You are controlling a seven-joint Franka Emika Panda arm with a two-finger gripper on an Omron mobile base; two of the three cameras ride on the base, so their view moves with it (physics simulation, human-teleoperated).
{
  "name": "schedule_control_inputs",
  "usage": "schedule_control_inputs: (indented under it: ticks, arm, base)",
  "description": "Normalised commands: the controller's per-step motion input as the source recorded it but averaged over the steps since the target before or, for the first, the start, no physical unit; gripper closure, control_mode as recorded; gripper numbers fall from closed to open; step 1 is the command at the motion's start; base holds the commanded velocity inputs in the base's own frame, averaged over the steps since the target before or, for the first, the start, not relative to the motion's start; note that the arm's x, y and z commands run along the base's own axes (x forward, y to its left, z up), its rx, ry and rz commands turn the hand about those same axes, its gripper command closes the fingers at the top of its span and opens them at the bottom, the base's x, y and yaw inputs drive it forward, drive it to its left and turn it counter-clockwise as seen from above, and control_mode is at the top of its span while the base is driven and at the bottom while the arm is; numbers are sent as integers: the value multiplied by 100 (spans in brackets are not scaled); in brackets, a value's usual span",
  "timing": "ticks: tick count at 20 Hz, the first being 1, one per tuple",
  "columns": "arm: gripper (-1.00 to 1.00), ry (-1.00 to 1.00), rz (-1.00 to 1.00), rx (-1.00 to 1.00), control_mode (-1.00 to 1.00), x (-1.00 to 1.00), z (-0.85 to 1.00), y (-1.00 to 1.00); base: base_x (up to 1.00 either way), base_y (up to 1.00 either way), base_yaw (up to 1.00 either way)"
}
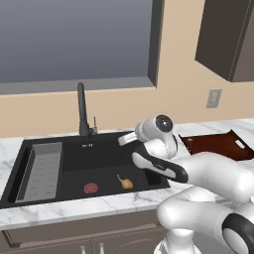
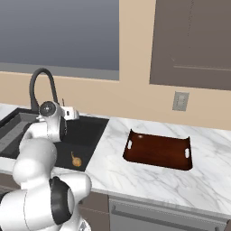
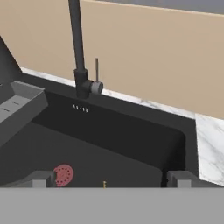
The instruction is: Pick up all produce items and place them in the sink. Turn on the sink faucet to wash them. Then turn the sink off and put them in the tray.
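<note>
The onion (image 1: 125,182) lies on the sink (image 1: 15,173) floor, lower centre of the left base view, right of the red drain (image 1: 91,188). The gripper (image 3: 109,178), jaws wide and empty, faces the faucet (image 3: 77,48). Washing seems next: reaching its thin lever (image 3: 96,70).

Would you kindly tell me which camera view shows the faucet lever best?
The hand view: the faucet lever stands upright, close and unobstructed. The left base view shows it small; the right base view shows a thin sliver.
</note>
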Motion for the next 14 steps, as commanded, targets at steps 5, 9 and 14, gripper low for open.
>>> schedule_control_inputs:
  ticks: [5, 9, 14]
  arm:
    - [-100, 0, 0, 0, -100, 5, -3, 0]
    - [-100, -9, 11, 1, -100, 16, 0, 0]
    - [-100, -19, 23, 3, -100, 4, 0, 0]
  base:
    - [0, 0, 0]
    - [0, 0, 0]
    - [0, 0, 0]
